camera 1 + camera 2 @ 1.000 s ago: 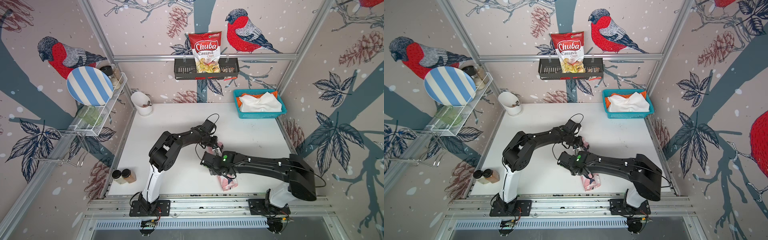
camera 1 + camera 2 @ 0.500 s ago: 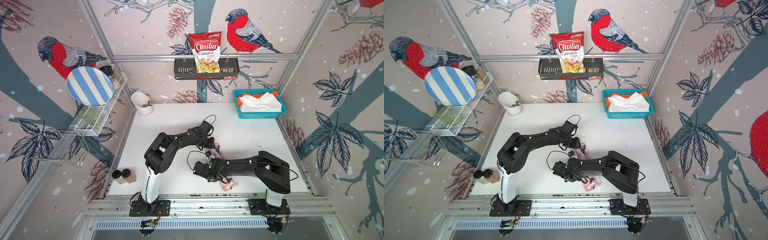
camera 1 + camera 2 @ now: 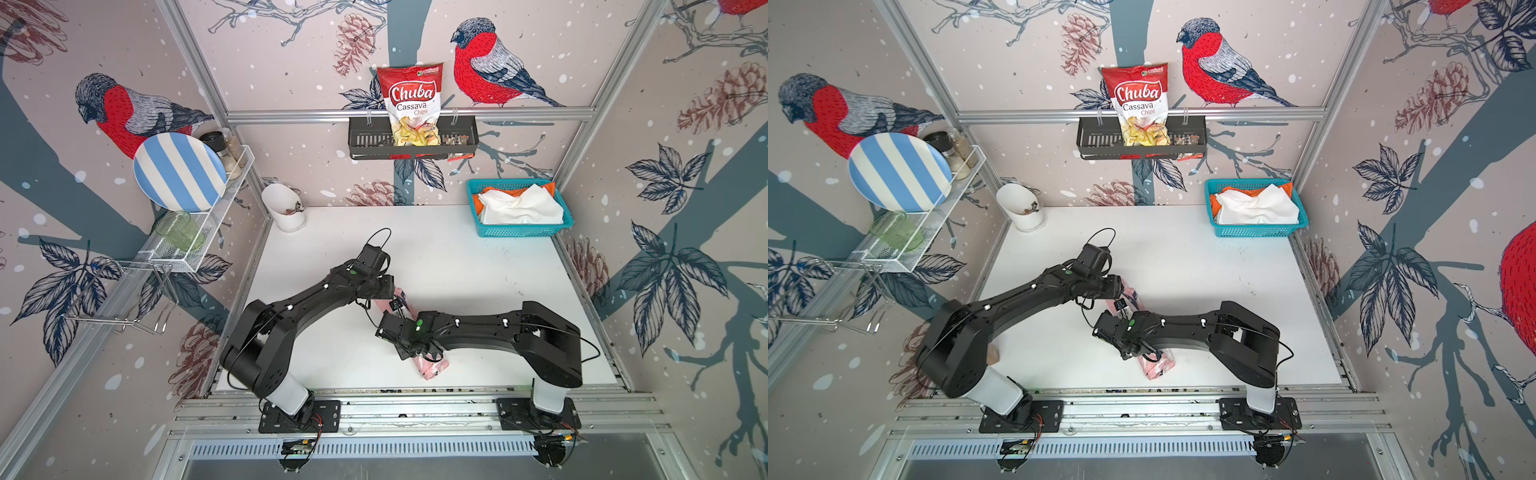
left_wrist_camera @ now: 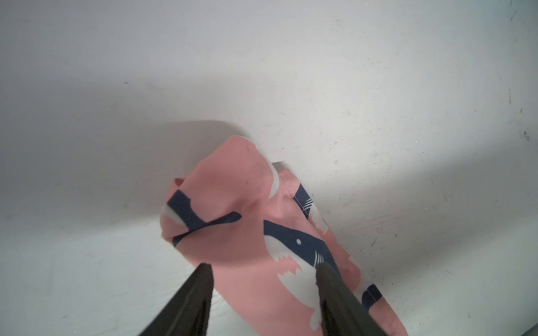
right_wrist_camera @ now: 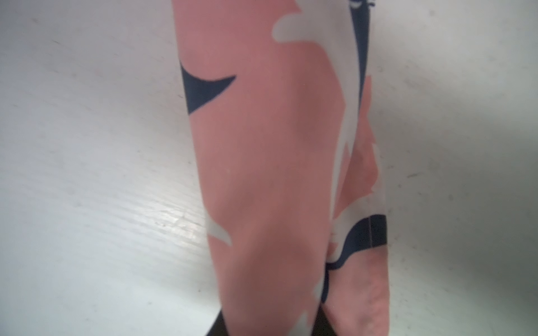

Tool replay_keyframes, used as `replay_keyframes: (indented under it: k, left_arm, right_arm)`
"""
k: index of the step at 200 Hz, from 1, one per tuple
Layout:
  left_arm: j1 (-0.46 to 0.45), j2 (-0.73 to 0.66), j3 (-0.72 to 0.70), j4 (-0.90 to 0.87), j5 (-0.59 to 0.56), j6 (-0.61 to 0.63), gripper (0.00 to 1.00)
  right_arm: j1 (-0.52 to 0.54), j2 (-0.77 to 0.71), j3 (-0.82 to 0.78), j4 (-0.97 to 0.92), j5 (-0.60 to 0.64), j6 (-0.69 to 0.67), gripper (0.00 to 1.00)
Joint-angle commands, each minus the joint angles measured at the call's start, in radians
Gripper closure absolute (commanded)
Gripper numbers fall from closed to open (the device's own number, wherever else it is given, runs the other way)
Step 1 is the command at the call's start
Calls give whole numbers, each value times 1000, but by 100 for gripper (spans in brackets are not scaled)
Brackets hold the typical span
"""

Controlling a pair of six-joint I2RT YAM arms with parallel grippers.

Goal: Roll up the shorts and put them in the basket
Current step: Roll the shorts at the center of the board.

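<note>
Softly rolled, the pink shorts (image 3: pixel 432 365) are lying near-centre on the tabletop (image 3: pixel 457 266), limp, likely springing loose; the right claw (image 5: pixel 267 323) is pinching their middle, the left claw (image 4: pixel 262 270) gaping over the far end.

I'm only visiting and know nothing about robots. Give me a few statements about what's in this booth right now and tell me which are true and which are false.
1. The pink shorts lie rolled into a tube on the white table. True.
2. The blue basket is empty. False: it holds white shorts lying on orange shorts.
3. A chips bag stands in the black rack on the back wall. True.
4. The striped plate lies flat on the table. False: it stands on edge on the wire shelf at the side wall.
</note>
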Motion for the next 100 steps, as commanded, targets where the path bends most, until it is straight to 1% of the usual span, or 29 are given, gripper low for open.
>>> replay_keyframes:
  k: [1,15,17,52,75,94,100]
  left_arm:
    - [8,-74,-12,-53,-51,-20,38]
    - [8,-116,-12,-66,-45,-32,35]
    - [8,-122,-29,-67,-43,-32,35]
    - [-15,-173,-63,-29,52,-67,34]
    - [-59,-142,-45,-6,61,-90,34]
    - [-95,-85,-23,-5,63,-91,35]
    - [-106,-68,12,-5,60,-94,35]
  right_arm:
    - [-45,-46,-68,176,-245,-35,77]
    - [-97,-83,-136,261,-352,-22,78]
    - [-104,-90,-146,272,-368,-20,78]
    - [-246,-169,-314,475,-623,7,76]
    - [-339,-187,-397,552,-735,1,76]
    - [-421,-193,-469,624,-849,3,76]
    - [-447,-192,-497,653,-888,5,75]
